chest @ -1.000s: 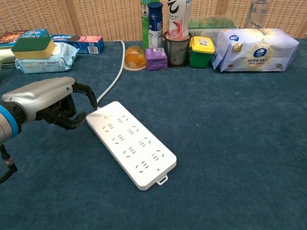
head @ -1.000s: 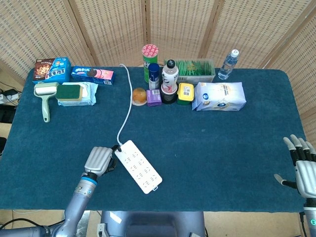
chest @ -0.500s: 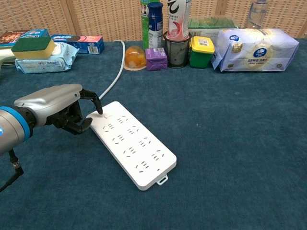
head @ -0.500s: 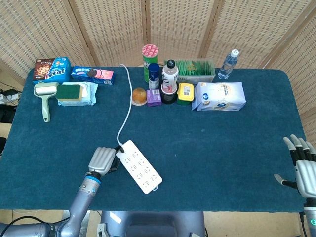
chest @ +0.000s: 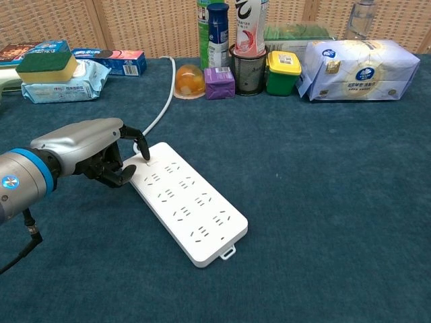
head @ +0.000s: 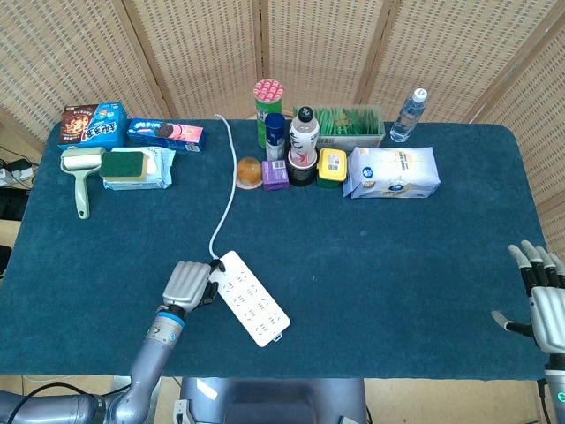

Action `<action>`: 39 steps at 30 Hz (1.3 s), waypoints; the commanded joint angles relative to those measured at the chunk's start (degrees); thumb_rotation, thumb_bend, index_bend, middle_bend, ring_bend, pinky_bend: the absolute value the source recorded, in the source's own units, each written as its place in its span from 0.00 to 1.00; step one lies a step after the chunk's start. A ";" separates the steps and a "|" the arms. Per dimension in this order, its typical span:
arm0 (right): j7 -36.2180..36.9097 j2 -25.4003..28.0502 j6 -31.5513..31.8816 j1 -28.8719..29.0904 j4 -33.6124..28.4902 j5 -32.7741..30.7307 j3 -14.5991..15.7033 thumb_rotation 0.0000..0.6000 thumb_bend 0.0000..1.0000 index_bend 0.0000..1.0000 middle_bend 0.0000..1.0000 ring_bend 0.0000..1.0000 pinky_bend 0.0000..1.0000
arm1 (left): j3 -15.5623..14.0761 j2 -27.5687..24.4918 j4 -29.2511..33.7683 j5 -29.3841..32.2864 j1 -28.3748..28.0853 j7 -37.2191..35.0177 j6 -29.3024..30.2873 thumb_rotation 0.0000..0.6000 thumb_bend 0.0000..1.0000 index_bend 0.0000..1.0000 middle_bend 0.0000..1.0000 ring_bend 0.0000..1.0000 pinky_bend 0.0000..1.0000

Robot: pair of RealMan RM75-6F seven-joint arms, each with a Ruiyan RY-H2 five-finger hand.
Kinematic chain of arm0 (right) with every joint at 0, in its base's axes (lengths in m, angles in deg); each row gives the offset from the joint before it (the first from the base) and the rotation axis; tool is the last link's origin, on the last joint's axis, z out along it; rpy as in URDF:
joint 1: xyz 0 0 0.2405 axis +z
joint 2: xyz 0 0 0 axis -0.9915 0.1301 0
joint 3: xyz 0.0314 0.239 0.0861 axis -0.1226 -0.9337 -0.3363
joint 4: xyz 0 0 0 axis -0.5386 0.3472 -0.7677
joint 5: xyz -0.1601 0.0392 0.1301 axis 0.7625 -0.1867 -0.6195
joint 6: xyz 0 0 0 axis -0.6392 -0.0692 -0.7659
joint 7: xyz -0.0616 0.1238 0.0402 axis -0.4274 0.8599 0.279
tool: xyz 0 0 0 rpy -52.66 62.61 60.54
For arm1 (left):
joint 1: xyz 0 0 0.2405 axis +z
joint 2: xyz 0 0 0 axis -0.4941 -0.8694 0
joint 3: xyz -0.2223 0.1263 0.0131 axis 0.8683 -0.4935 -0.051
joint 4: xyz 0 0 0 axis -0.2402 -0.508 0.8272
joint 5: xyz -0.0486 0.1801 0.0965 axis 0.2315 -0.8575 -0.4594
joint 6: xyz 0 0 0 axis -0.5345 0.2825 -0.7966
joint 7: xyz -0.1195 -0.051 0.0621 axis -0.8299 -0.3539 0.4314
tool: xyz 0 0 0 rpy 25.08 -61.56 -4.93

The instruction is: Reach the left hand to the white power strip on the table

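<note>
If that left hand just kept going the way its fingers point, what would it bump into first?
Probably the white power strip itself: the left hand is at its cord end, with one fingertip already on or just above the top, fingers curled toward it. Nothing lies between them.

head view looks steeply down over the whole table [head: 424,265]; chest view sits low and near, sharing its left-centre.

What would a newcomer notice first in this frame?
Probably the white power strip, lying diagonally on the blue table near its front edge, with the left hand at its cord end, fingertips on or just over that corner. Next, the cluster of bottles and packets along the back edge. The right hand rests open at the far right.
</note>
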 commanded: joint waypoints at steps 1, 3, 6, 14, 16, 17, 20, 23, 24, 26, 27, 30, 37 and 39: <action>0.15 0.05 0.04 -0.02 0.02 -0.08 -0.07 1.00 0.00 0.04 0.02 0.01 0.00 | 0.20 0.12 0.02 0.57 -0.45 0.12 -0.14 1.00 0.56 0.35 1.00 1.00 1.00; 0.31 0.11 0.08 -0.05 0.05 -0.18 -0.13 1.00 0.00 0.04 0.02 0.01 0.00 | 0.20 0.16 0.10 1.07 -0.80 0.18 -0.39 1.00 0.56 0.35 1.00 1.00 1.00; 0.52 0.19 0.11 -0.07 0.07 -0.26 -0.19 1.00 0.00 0.04 0.02 0.01 0.00 | 0.06 0.22 0.09 1.81 -1.18 0.58 -0.42 1.00 0.56 0.35 1.00 1.00 1.00; 0.69 0.26 0.18 -0.10 0.03 -0.16 -0.17 1.00 0.00 0.04 0.02 0.01 0.00 | -0.27 0.30 -0.10 3.01 -1.79 0.83 0.01 1.00 0.56 0.35 1.00 1.00 1.00; 0.71 0.27 0.18 -0.11 0.02 -0.16 -0.17 1.00 0.00 0.04 0.02 0.01 0.00 | -0.32 0.31 -0.19 3.32 -1.93 0.91 0.06 1.00 0.56 0.35 1.00 1.00 1.00; 0.70 0.27 0.21 -0.11 0.03 -0.18 -0.19 1.00 0.00 0.04 0.02 0.01 0.00 | -0.35 0.32 -0.26 3.58 -2.04 0.96 0.03 1.00 0.56 0.35 1.00 1.00 1.00; 0.66 0.26 0.22 -0.12 0.04 -0.19 -0.19 1.00 0.00 0.04 0.02 0.01 0.00 | -0.53 0.33 -0.37 4.25 -2.33 1.38 -0.09 1.00 0.56 0.35 1.00 1.00 1.00; 0.65 0.25 0.19 -0.11 0.07 -0.24 -0.21 1.00 0.00 0.04 0.02 0.01 0.00 | -0.73 0.53 -0.57 4.89 -2.64 1.68 -0.13 1.00 0.56 0.35 1.00 1.00 1.00; 0.65 0.24 0.20 -0.11 0.08 -0.23 -0.22 1.00 0.00 0.04 0.02 0.01 0.00 | -0.72 0.59 -0.59 4.99 -2.70 1.64 -0.08 1.00 0.56 0.35 1.00 1.00 1.00; 0.64 0.25 0.22 -0.12 0.11 -0.23 -0.22 1.00 0.00 0.04 0.02 0.01 0.00 | -0.66 0.68 -0.50 4.96 -2.80 1.48 0.18 1.00 0.56 0.35 1.00 1.00 1.00; 0.66 0.25 0.21 -0.12 0.10 -0.23 -0.21 1.00 0.00 0.04 0.02 0.01 0.00 | -0.70 0.65 -0.42 5.04 -2.85 1.58 0.28 1.00 0.56 0.35 1.00 1.00 1.00; 0.70 0.27 0.23 -0.12 0.11 -0.23 -0.23 1.00 0.00 0.04 0.02 0.01 0.00 | -0.53 0.41 0.21 5.07 -2.94 1.42 0.66 1.00 0.56 0.35 1.00 1.00 1.00; 0.42 0.16 0.11 -0.07 0.11 -0.13 -0.12 1.00 0.00 0.04 0.02 0.01 0.00 | -0.13 -2.65 4.78 -0.06 -1.39 -3.00 3.79 1.00 0.55 0.35 1.00 1.00 1.00; 0.31 0.12 0.15 -0.07 0.10 -0.10 -0.12 1.00 0.00 0.04 0.02 0.01 0.00 | -0.09 -4.02 6.45 -1.15 -0.86 -4.05 4.43 1.00 0.55 0.35 1.00 1.00 1.00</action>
